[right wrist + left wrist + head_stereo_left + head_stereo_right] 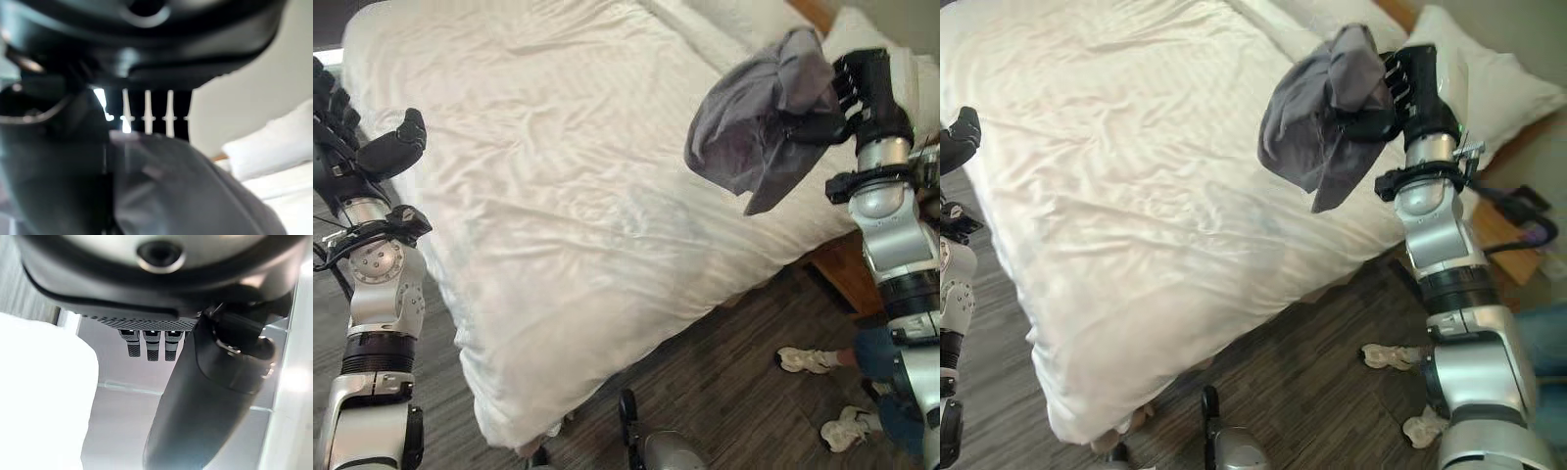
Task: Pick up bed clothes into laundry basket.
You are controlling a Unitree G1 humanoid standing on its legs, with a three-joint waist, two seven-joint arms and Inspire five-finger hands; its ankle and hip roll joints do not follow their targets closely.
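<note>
Grey garment (759, 132) lifted clear above the bed (568, 196), hanging off the bed's right edge near the pillow (1489, 83), bunched and drooping in a loose flap. Pinched by the right hand (857, 93), fingers and thumb curled into the cloth. Left hand (367, 147) raised at the bed's left edge, relaxed and empty. No laundry basket in sight. Risk: cloth slipping out on the swing away, since only a fold looks caught; dangling flap could snag the bed corner.

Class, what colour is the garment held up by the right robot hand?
The garment is plain grey, clearest in the left eye view.
</note>
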